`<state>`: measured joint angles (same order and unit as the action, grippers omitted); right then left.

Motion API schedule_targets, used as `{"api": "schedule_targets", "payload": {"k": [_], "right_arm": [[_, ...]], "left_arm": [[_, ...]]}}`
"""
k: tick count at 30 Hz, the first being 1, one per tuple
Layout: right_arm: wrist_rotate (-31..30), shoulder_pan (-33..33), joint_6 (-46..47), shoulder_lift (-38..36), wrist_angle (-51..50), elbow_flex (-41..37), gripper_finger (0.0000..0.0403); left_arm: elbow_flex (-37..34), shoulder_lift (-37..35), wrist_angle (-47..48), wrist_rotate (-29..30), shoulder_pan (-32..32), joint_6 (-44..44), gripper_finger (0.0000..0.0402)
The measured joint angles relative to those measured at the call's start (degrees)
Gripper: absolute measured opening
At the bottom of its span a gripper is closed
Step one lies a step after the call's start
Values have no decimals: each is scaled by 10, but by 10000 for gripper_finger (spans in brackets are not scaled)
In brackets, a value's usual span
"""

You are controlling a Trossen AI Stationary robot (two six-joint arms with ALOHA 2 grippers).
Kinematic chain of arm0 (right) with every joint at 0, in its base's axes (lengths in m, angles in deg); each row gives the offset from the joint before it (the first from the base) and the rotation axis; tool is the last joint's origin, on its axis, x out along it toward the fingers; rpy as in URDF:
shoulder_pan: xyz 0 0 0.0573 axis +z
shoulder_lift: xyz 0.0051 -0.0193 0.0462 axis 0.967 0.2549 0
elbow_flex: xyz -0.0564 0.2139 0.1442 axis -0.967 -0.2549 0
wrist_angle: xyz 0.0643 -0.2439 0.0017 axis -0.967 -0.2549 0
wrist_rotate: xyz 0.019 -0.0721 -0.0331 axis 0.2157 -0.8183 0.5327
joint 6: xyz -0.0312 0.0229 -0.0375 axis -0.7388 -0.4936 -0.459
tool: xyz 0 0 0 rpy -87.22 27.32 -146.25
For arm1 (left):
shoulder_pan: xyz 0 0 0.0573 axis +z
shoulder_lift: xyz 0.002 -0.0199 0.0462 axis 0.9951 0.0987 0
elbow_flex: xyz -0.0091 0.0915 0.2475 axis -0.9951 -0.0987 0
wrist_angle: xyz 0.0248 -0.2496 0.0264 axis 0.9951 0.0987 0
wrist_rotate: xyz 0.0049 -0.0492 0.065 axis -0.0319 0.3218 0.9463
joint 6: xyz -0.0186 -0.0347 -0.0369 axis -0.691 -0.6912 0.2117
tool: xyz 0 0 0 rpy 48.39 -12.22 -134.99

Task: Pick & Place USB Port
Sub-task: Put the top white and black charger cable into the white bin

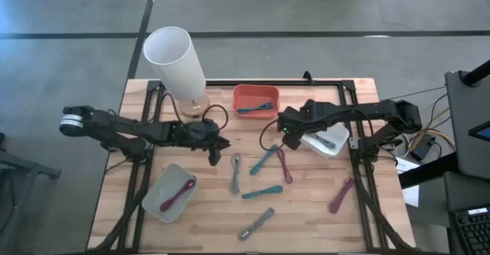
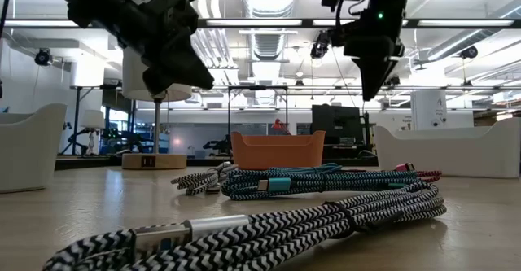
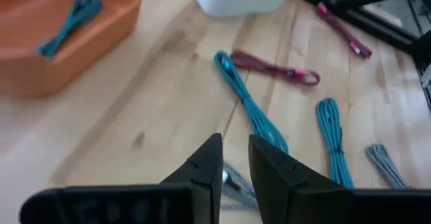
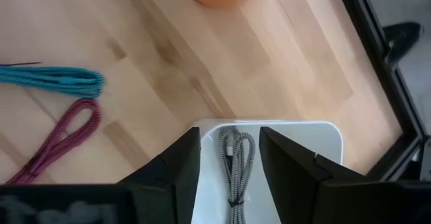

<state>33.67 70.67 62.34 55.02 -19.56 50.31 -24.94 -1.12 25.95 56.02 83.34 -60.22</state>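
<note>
Several coiled USB cables lie on the wooden table: a grey one (image 1: 236, 171), teal ones (image 1: 264, 159) (image 1: 262, 191), maroon ones (image 1: 285, 165) (image 1: 341, 195) and a striped one (image 1: 256, 223). My left gripper (image 1: 227, 145) (image 3: 236, 160) hovers above the table just over the grey cable's end (image 3: 232, 183), open by a narrow gap. My right gripper (image 1: 293, 135) (image 4: 229, 143) hangs open over the white tray (image 4: 316, 133), in which a black-and-white cable (image 4: 234, 163) lies flat between the finger lines, untouched.
An orange bin (image 1: 255, 100) at the far side holds a teal cable (image 3: 71, 19). A grey tray (image 1: 170, 192) near the left holds a maroon cable. A white cylindrical lamp (image 1: 176, 60) stands at the far left. Black frame rails (image 1: 354, 132) run along both table sides.
</note>
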Motion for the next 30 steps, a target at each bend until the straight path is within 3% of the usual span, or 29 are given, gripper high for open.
{"api": "schedule_targets", "payload": {"k": [9,14,30], "right_arm": [[0,6,-2,0,4,-3,155],[0,6,-2,0,6,-12,151],[0,6,-22,0,31,-52,145]], "left_arm": [[0,0,7,-17,-20,-29,128],[0,39,-6,-21,-21,-97,164],[60,240,-46,-30,-36,-168,169]]}}
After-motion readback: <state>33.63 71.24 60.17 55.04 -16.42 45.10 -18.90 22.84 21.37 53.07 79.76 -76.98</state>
